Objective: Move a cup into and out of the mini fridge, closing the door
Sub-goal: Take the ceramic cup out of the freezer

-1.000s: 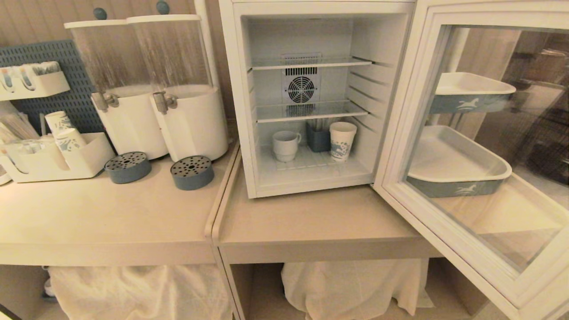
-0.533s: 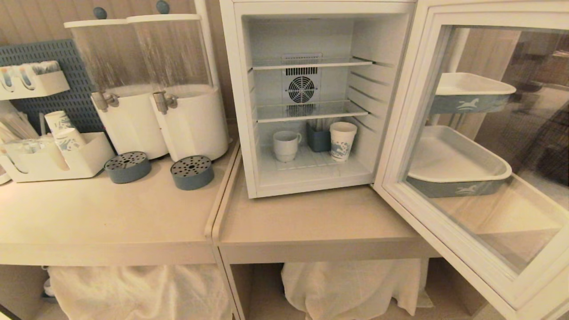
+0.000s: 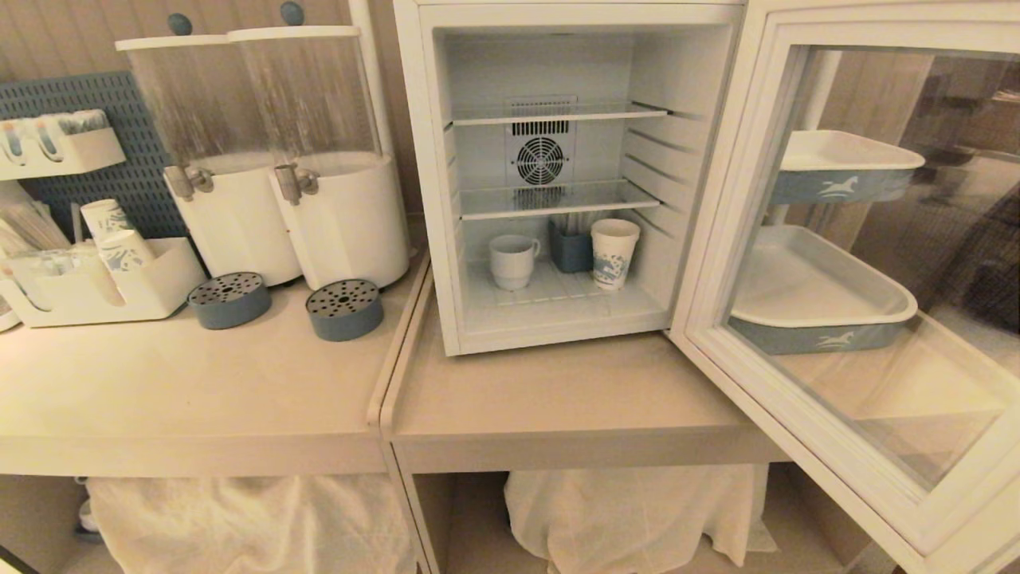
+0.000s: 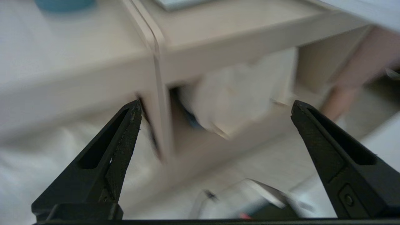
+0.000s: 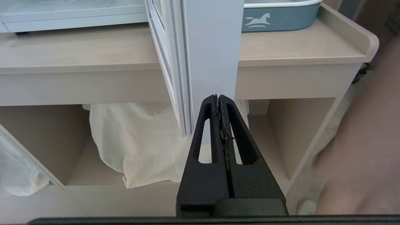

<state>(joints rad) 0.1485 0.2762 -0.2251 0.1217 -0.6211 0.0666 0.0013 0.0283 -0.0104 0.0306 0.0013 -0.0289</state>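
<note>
Two pale counters (image 3: 239,391) meet edge to edge under a beadboard wall. The mini fridge (image 3: 558,48) stands on the right-hand counter, door (image 3: 805,414) swung wide. The cup (image 3: 511,261) sits on its floor. Below counter height, left gripper (image 4: 215,106) spread apart, right gripper (image 5: 218,97) pinched together, both empty.

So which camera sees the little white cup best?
The head view: the cup stands in plain sight on the fridge floor, left of a paper cup. Neither wrist view shows it; the right one sees the door's edge and the counter.
</note>
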